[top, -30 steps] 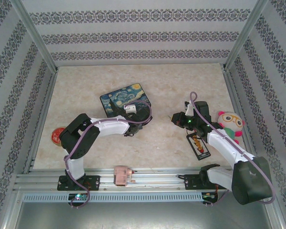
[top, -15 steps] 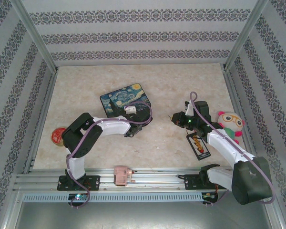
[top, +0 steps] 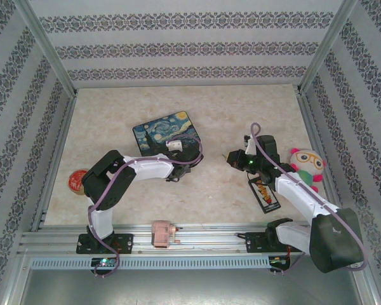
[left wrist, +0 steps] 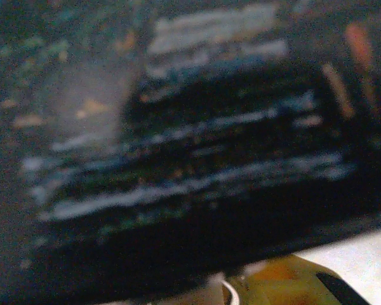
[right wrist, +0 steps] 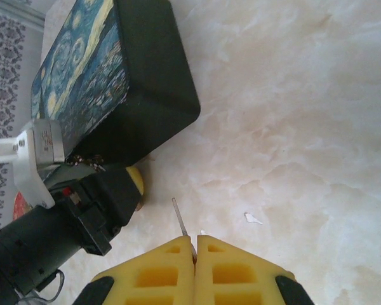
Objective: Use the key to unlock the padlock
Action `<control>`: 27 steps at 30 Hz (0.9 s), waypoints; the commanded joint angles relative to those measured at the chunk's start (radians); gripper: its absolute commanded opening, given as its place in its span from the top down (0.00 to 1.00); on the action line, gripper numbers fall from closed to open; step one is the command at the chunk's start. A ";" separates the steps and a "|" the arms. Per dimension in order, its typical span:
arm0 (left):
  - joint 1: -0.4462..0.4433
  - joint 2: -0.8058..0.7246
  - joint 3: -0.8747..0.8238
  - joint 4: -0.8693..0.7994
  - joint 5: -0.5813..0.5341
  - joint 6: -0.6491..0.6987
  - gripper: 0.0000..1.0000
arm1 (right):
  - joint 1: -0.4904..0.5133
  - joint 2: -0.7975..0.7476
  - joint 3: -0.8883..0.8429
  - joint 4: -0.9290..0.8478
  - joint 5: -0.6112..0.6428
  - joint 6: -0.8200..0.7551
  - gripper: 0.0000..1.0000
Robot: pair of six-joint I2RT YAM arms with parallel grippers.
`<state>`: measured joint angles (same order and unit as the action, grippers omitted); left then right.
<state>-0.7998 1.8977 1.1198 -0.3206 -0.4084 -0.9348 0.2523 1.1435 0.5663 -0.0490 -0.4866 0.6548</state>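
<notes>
Right wrist view gives me the clearest look. My right hand (right wrist: 195,243) is clenched on the key (right wrist: 180,219). The yellow fingers meet with no gap, and just a thin grey sliver of shaft sticks out ahead of them, above the worktop (right wrist: 292,127).

Ahead and to one side, my left hand (right wrist: 132,184) is low beside the near corner of the box (right wrist: 114,82). One yellow fingertip shows at the box's base. I cannot tell whether that hand is released or gripping. Its own camera gives me a blur of dark box side with a bit of yellow finger at the bottom edge.

I can make out only what looks like the padlock's shackle, at the bottom edge of the left wrist view. I judge it sits at that corner, mostly hidden by my left hand, which seems to be there to hold it.

To do this step well, my left hand should hold the padlock by its body. It should then lift it away from the box and turn the keyhole towards my right hand. The key is pinched near its head, so little shaft is free. I should line it up squarely with the slot and approach slowly. If I push at an angle, the key could twist between my fingers or knock the padlock loose.
</notes>
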 commanded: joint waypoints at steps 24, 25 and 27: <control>0.010 -0.056 -0.163 0.514 0.257 -0.407 0.75 | 0.315 0.254 -0.217 0.586 0.241 0.123 1.00; 0.012 -0.057 -0.168 0.524 0.263 -0.420 0.75 | 0.318 0.252 -0.217 0.595 0.257 0.126 1.00; 0.014 -0.060 -0.181 0.547 0.278 -0.443 0.75 | 0.325 0.247 -0.247 0.608 0.285 0.128 1.00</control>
<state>-0.7898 1.8568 0.9623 0.1055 -0.2249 -1.2510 0.5625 1.3903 0.3496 0.4816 -0.2832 0.7628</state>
